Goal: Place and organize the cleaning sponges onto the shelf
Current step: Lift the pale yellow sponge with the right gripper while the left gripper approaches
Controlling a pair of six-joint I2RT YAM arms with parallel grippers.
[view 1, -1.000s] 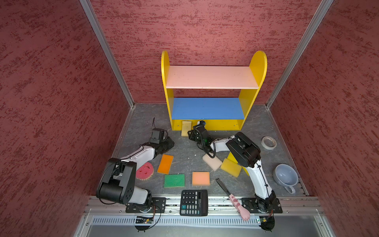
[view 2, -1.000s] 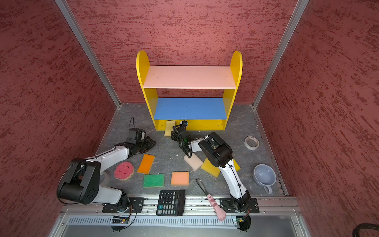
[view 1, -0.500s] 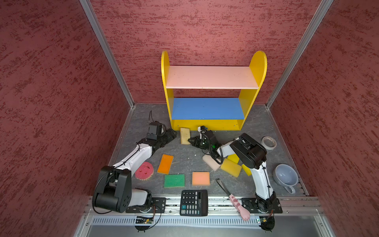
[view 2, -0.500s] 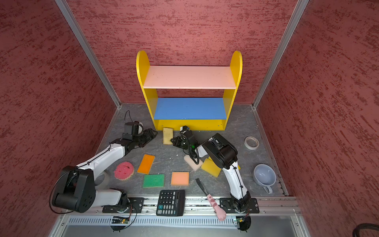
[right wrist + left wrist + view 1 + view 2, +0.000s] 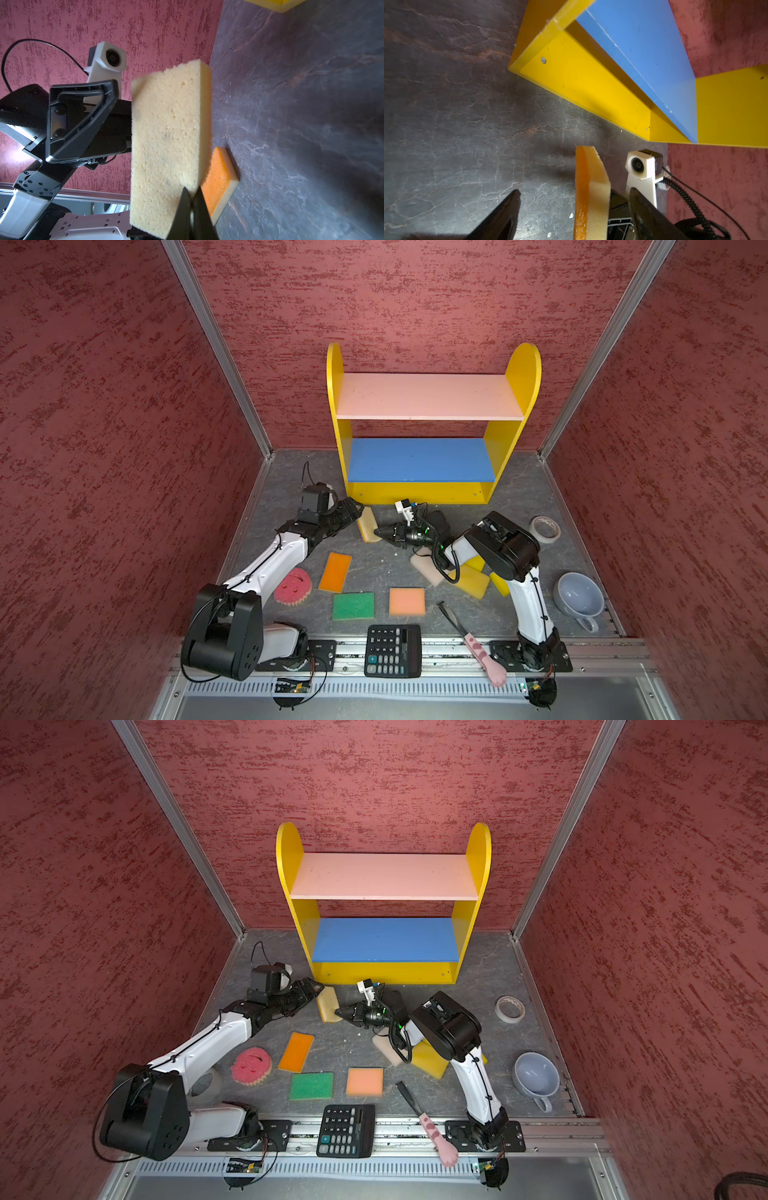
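Observation:
A cream sponge (image 5: 365, 522) with an orange face is held up in the air in front of the shelf (image 5: 428, 396). My right gripper (image 5: 192, 191) is shut on its near end. My left gripper (image 5: 574, 190) is open, one finger on each side of this sponge (image 5: 589, 193), touching neither face. Both grippers meet at it in a top view, left (image 5: 318, 986) and right (image 5: 338, 1012). On the floor lie a round pink sponge (image 5: 293, 587), an orange one (image 5: 335, 572), a green (image 5: 353, 605), a peach (image 5: 407, 601), a cream-white block (image 5: 428, 570) and yellow ones (image 5: 471, 580). The shelf boards are bare.
A black calculator (image 5: 392, 650) and a pink-handled brush (image 5: 473, 641) lie at the front edge. A grey cup (image 5: 579, 599) and a tape roll (image 5: 545, 529) sit at the right. Red walls close in three sides.
The right gripper closed on the cream sponge and drew it a little away from the shelf. The left arm reached forward to it and its jaws opened around it.

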